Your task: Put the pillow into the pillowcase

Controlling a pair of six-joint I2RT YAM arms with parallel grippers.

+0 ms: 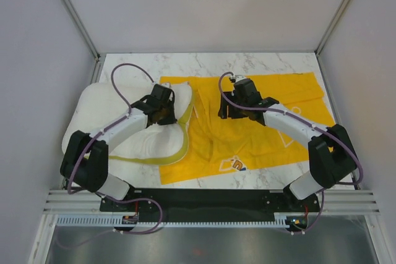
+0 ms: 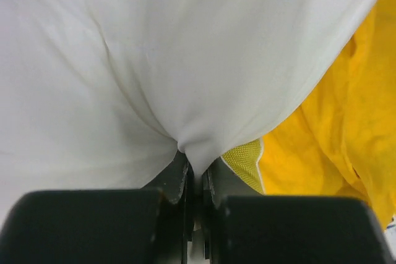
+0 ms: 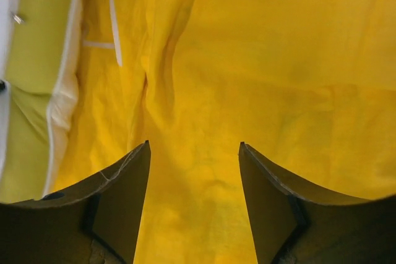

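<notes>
Between left jaws: fold of pillow (image 2: 185,60), clamped tight; right jaws spread open, pillowcase (image 3: 278,60) directly below them.

Pillow (image 1: 93,106): plain white. Edge band (image 2: 244,162): yellow-green fine mesh weave with white piping.
Pillowcase (image 1: 291,94): bright yellow, with a small print (image 1: 235,165) in blue, white and orange at its 6 o'clock edge.
Table (image 1: 185,63): white marble with grey veining.
Arms (image 1: 120,129): white links, black joints.
Walls (image 1: 37,60): pale grey.
</notes>
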